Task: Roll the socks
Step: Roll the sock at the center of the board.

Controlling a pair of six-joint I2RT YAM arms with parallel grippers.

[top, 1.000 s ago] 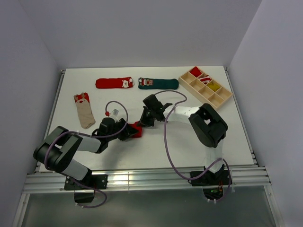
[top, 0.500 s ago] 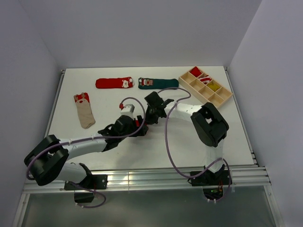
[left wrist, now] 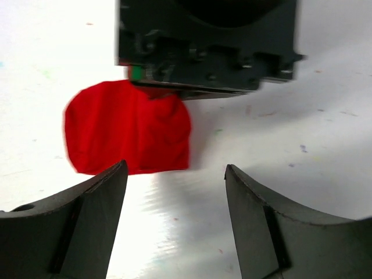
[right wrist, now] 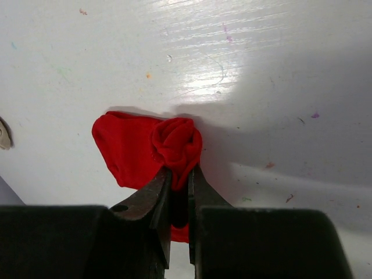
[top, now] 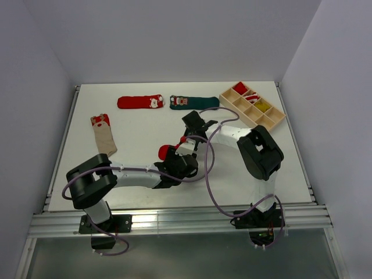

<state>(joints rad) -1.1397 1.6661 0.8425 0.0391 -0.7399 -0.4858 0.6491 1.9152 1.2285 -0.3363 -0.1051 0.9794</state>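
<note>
A bunched red sock (right wrist: 139,145) lies on the white table mid-way between the arms; it also shows as a red patch (top: 170,147) in the top view. My right gripper (right wrist: 180,171) is shut on its rolled end (right wrist: 179,139). My left gripper (left wrist: 174,168) stands open just short of the sock (left wrist: 128,128), with bare table between its fingers and the right gripper's black body (left wrist: 203,46) beyond. Flat at the back lie another red sock (top: 139,102) and a dark green sock (top: 195,103), and at the left a beige sock (top: 104,138).
A wooden compartment box (top: 252,106) with small red, white and yellow items stands at the back right. The two arms cross closely near the table's middle, cables looping over them. Walls close in the left, back and right.
My left arm has swung right along the table and its gripper has let go and opened, now facing the sock from the near side. My right gripper stays pinched on the red sock.
</note>
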